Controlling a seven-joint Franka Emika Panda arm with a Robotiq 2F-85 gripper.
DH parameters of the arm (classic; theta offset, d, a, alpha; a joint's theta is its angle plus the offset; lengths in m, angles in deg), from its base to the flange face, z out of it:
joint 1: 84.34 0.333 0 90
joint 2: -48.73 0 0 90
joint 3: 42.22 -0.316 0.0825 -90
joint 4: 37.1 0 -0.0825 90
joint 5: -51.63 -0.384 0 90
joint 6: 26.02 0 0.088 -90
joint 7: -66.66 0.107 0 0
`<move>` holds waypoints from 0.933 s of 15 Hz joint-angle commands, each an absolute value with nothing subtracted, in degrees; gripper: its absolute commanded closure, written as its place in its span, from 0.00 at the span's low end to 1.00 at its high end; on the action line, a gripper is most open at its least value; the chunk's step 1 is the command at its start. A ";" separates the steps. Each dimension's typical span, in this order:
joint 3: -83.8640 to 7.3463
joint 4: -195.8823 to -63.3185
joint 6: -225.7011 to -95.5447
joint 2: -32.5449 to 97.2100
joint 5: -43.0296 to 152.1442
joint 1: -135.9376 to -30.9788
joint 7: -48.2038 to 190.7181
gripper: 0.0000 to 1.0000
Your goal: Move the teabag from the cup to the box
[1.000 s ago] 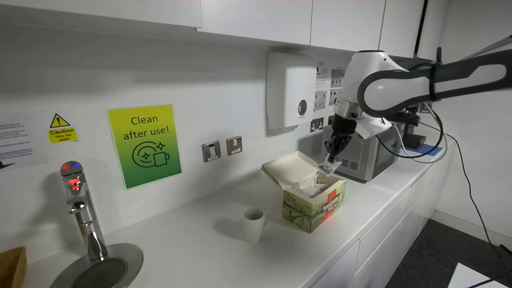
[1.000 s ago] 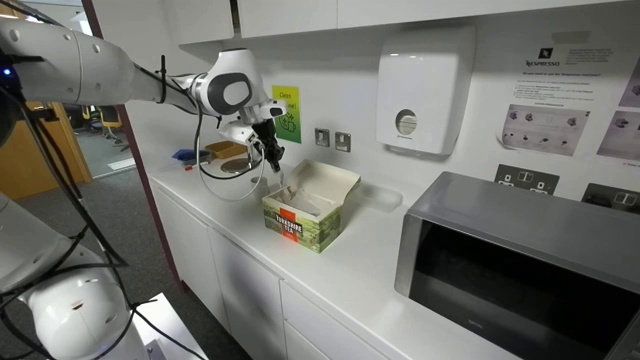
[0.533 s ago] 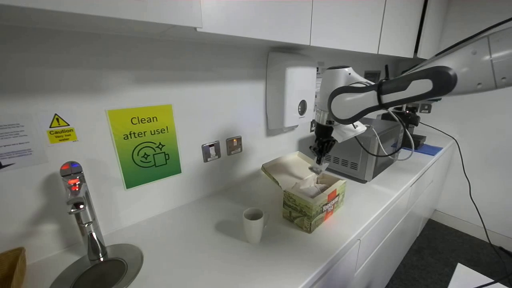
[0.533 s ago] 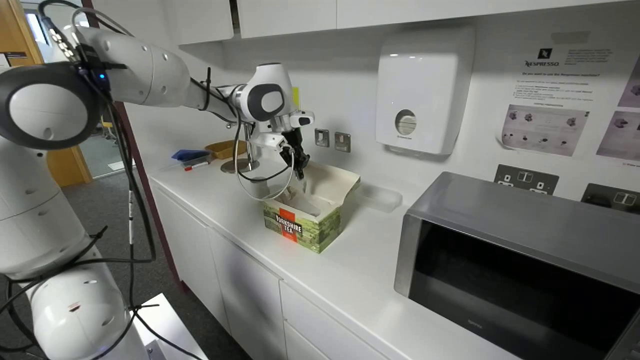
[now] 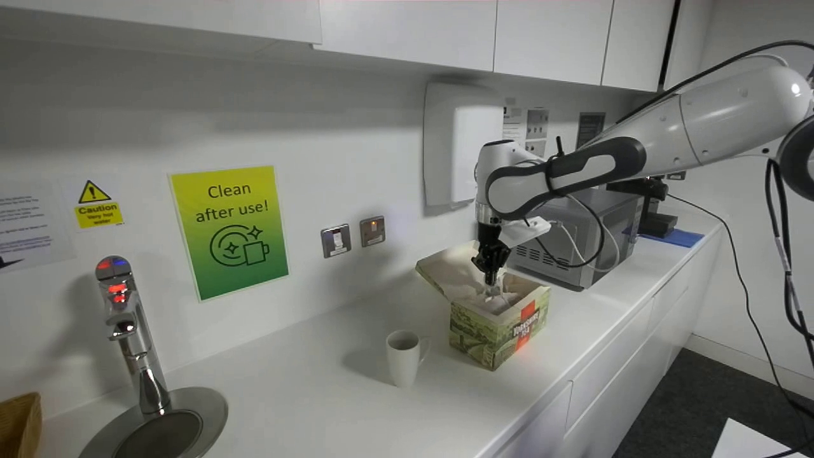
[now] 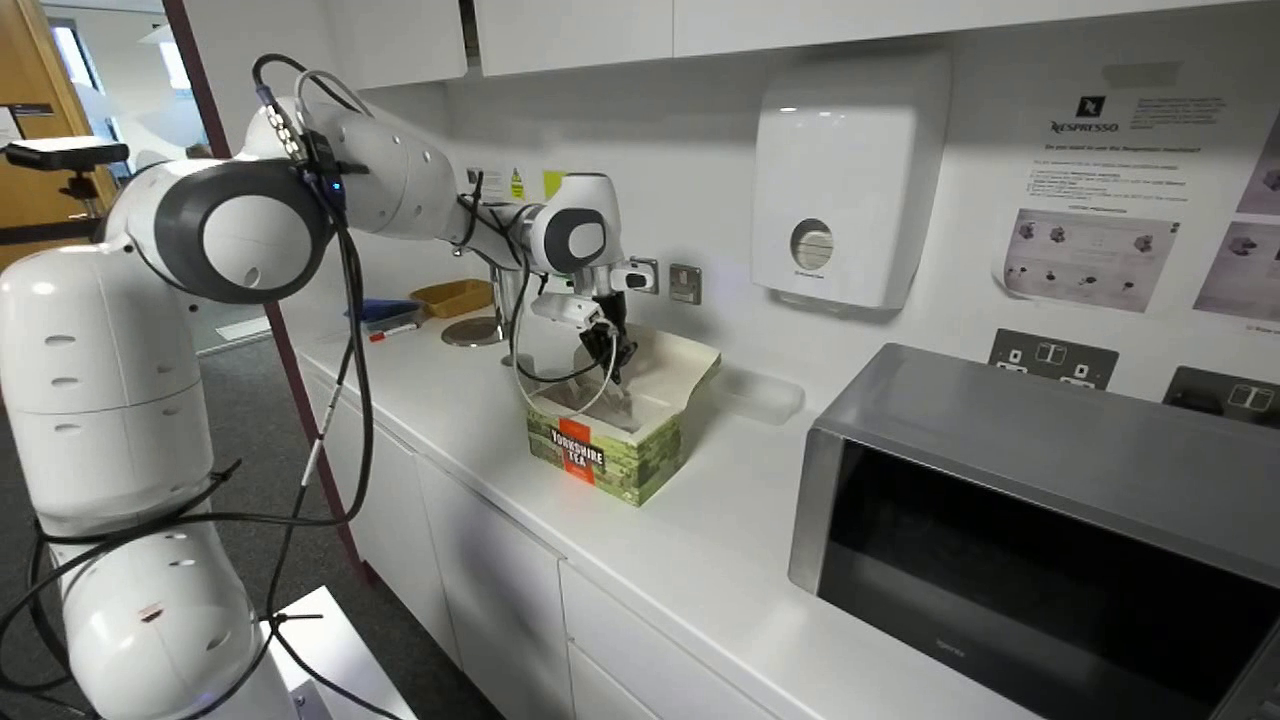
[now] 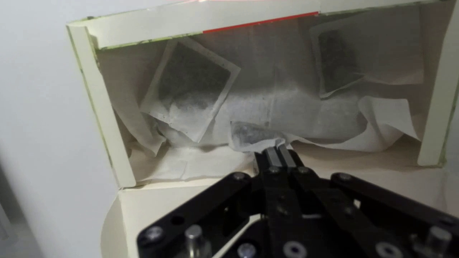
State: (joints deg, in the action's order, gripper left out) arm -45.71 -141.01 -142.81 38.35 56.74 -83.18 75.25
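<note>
The open tea box, green with a red label, stands on the counter with its lid tilted back; it also shows in an exterior view and the wrist view. My gripper points down at the box opening, and it shows in another exterior view. In the wrist view, my gripper's fingertips are closed on the edge of a pale teabag. Whether this teabag touches the paper below I cannot tell. The white cup stands upright beside the box; its inside is mostly dark.
Inside the box lie white lining paper and other teabags. The raised lid is close to the gripper. A grey microwave stands beyond the box. A tap and a clear tray are on the counter.
My gripper has come down with the teabag, from above the box to its opening, moving left in one exterior picture and right in another. The box and cup stay in place.
</note>
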 commanded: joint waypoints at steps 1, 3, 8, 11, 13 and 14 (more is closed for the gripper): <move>-45.35 -137.34 -139.60 34.68 54.16 -82.34 74.08 1.00; -45.47 -137.97 -139.43 34.10 53.27 -81.96 74.15 1.00; -45.44 -139.67 -138.19 37.09 54.21 -80.70 75.29 1.00; -45.59 -141.45 -138.36 41.86 55.96 -79.61 76.30 1.00; -45.97 -142.65 -138.12 45.58 57.09 -78.89 76.53 1.00; -46.20 -142.80 -137.55 46.88 57.33 -78.62 76.59 1.00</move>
State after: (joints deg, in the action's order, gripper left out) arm -45.87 -140.02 -139.72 40.41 55.66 -79.54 75.38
